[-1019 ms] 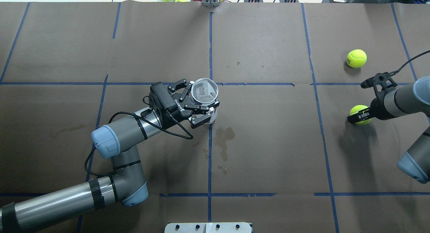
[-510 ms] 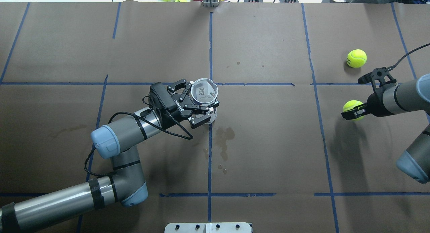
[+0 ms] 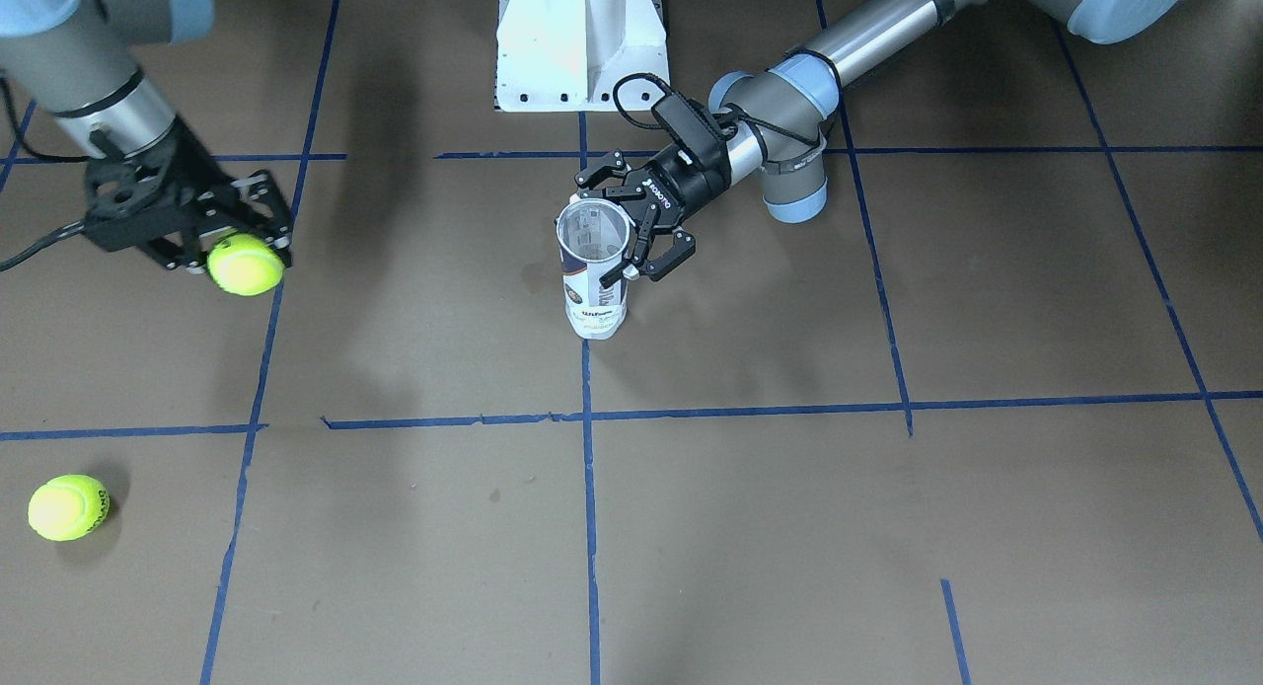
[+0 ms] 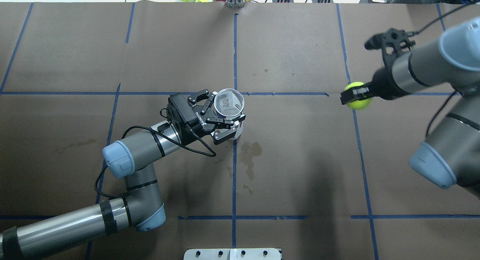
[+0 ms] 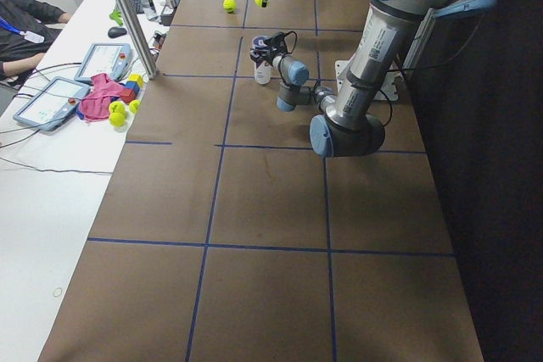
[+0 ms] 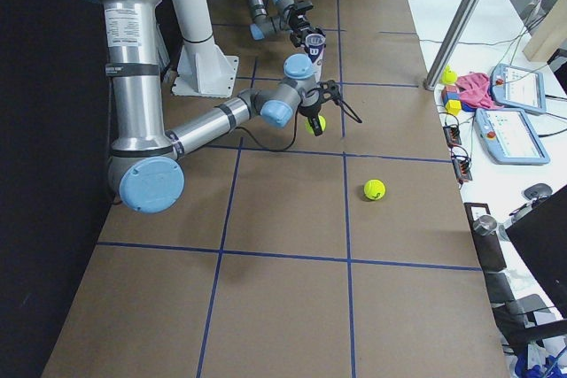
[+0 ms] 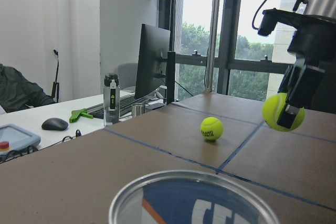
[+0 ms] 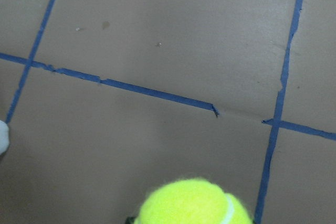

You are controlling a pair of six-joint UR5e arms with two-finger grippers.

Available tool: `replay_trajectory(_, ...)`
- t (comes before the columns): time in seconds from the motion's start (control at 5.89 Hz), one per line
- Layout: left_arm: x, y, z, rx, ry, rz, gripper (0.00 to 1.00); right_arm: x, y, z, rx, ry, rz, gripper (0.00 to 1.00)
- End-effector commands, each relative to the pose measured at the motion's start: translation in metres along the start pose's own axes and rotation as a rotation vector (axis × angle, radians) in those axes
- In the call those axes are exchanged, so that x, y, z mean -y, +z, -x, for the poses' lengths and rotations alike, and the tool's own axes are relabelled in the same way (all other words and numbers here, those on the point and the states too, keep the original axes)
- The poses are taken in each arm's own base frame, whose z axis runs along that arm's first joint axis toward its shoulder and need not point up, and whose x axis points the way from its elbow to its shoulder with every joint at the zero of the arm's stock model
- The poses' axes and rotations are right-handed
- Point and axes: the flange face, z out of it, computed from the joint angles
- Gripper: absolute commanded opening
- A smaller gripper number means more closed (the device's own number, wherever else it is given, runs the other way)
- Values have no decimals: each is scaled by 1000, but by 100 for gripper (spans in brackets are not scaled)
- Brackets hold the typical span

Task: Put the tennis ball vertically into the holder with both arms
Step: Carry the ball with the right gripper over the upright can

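Note:
The holder (image 4: 228, 102), a clear can with a white and navy label, stands upright near the table's middle; it also shows in the front view (image 3: 594, 275). My left gripper (image 4: 221, 115) is shut on the holder from the side, just below the rim. The open rim (image 7: 194, 192) fills the bottom of the left wrist view. My right gripper (image 4: 356, 96) is shut on a yellow-green tennis ball (image 3: 244, 264) and holds it in the air, well to the right of the holder. The ball also shows in the right wrist view (image 8: 189, 203) and the left wrist view (image 7: 283, 112).
A second tennis ball (image 3: 67, 507) lies on the brown table at the far right; in the overhead view my right arm hides it. The white pedestal base (image 3: 582, 43) stands at the robot's edge. Several balls and blocks (image 5: 119, 108) lie on the side bench.
My right gripper has lifted the tennis ball off the table and carried it up and left, toward the holder. The left gripper and holder have not moved.

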Motion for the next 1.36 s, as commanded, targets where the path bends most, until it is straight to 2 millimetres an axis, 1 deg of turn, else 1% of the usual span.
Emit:
replay_trajectory(0.0, 0, 1, -2, -3, -2, 0, 87, 21, -42, 96, 21, 113, 24, 35)
replay_trajectory(0.17, 0, 1, -3, -4, -2, 0, 87, 42, -42, 147, 43, 174, 15, 35)
replay_trajectory(0.34, -2, 0, -6, -7, -4, 2, 87, 70, -33, 208, 29, 228, -1, 35)
replay_trajectory(0.51, -2, 0, -7, -9, -5, 3, 87, 90, -33, 247, 20, 283, 1, 35)
replay_trajectory(0.68, -3, 0, -8, -11, -6, 4, 87, 82, -23, 263, -15, 288, 5, 37)
replay_trajectory(0.85, -4, 0, -10, -11, -7, 6, 87, 69, -9, 273, -44, 270, -2, 40)
replay_trajectory(1.02, -4, 1, -11, -12, -8, 5, 87, 62, -3, 275, -51, 268, 4, 46)
replay_trajectory(1.19, -4, 1, -11, -12, -6, 5, 87, 54, 2, 281, -52, 281, 8, 49)
